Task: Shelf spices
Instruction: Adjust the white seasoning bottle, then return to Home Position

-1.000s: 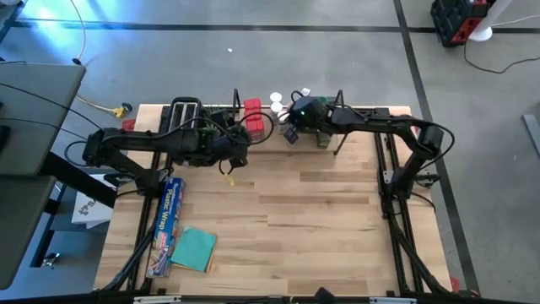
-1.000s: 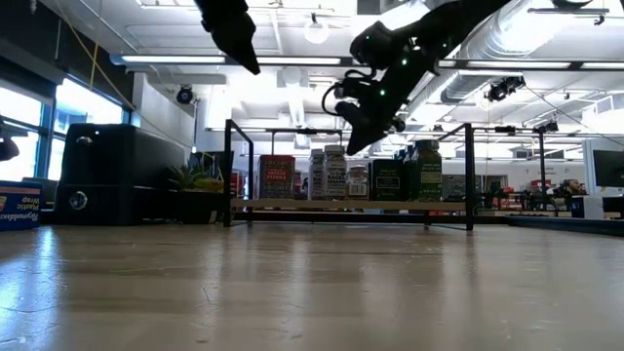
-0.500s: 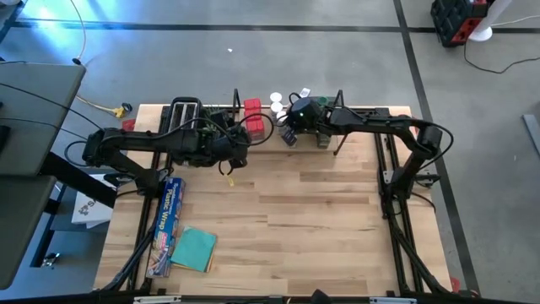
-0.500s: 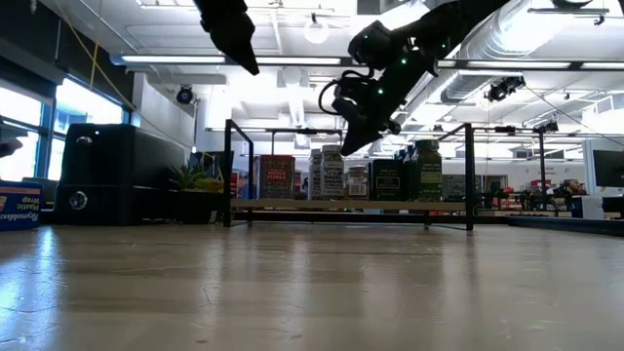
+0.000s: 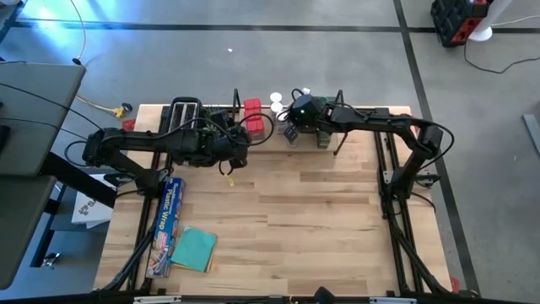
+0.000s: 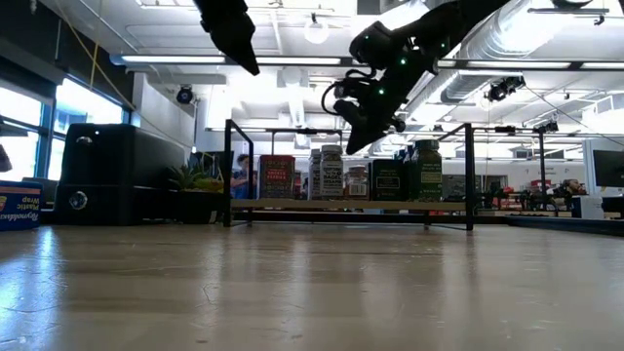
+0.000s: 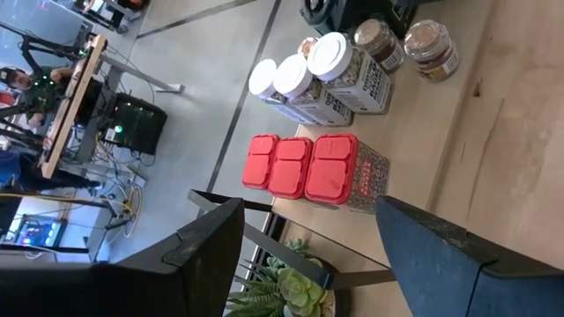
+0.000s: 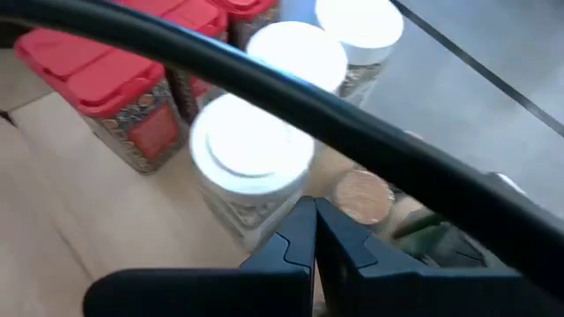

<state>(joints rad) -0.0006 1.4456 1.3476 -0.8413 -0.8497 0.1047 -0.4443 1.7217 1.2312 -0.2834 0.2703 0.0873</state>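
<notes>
The spices [image 6: 341, 175] stand in a row on the shelf [image 6: 429, 206] at the table's far edge. They include red tins [image 7: 308, 167], white-lidded jars [image 8: 251, 145], small brown jars [image 7: 405, 44] and dark jars. My right gripper [image 5: 289, 133] hovers shut just above the row [image 6: 351, 146]. In its wrist view its tips [image 8: 315, 207] hang between a white-lidded jar and a small brown jar [image 8: 361, 195]. My left gripper [image 5: 246, 135] is open and held high [image 6: 244, 49], left of the right gripper, facing the red tins [image 7: 308, 211].
A black toaster [image 5: 186, 114] stands at the far left, beside the shelf's upright wire end [image 6: 229, 171]. A long blue foil box [image 5: 166, 215] and a teal cloth [image 5: 194, 249] lie near the left edge. A black bar [image 8: 264, 79] crosses the right wrist view above the jars.
My right gripper swayed a little toward the table's left over the spice row, then came back to about where it was, staying shut. The front white-lidded jar has moved slightly to the left.
</notes>
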